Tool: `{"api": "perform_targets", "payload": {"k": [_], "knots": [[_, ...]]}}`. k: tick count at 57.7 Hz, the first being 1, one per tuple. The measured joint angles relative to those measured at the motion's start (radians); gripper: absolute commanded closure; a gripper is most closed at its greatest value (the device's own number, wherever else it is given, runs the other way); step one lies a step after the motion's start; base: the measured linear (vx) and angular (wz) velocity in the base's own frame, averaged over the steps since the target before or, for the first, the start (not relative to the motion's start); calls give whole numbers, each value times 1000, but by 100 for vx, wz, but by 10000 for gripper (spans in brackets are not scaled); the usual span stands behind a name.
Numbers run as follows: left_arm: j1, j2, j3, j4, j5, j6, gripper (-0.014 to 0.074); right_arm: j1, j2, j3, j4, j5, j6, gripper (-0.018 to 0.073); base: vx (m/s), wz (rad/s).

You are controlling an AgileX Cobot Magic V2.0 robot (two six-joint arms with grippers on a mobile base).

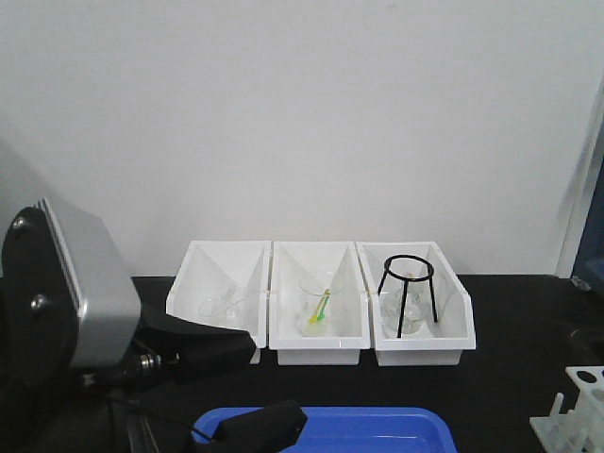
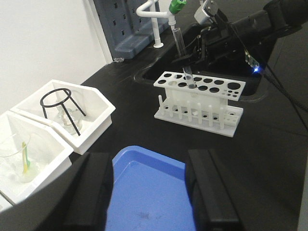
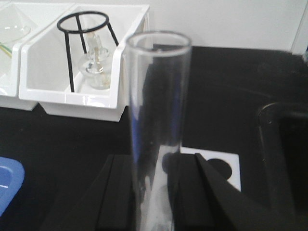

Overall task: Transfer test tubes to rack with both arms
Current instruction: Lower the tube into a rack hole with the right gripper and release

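Observation:
My right gripper [image 3: 154, 173] is shut on a clear test tube [image 3: 156, 96], which stands upright between its fingers. In the left wrist view the same tube [image 2: 180, 45] leans slightly and its lower end reaches into a hole of the white rack's top plate [image 2: 211, 86], with the right gripper [image 2: 191, 55] above the rack. A corner of the rack [image 3: 226, 166] shows below the tube. The rack [image 1: 576, 415] sits at the table's right front. My left gripper [image 2: 150, 161] is open and empty, hovering over a blue tray [image 2: 144, 192].
Three white bins [image 1: 321, 349] stand in a row at the back: glassware in the left one, a beaker with a yellow-green item in the middle one, a black tripod stand [image 1: 408, 293] over glassware in the right one. A sink recess [image 2: 159, 72] and white tap lie behind the rack.

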Motion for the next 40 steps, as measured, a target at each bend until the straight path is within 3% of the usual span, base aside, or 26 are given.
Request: {"api": "perform_targets", "payload": {"k": [40], "knots": [[0,0,0,0,0,-3,151,-2,167,-10,24,64,-1,562,0,0]]}}
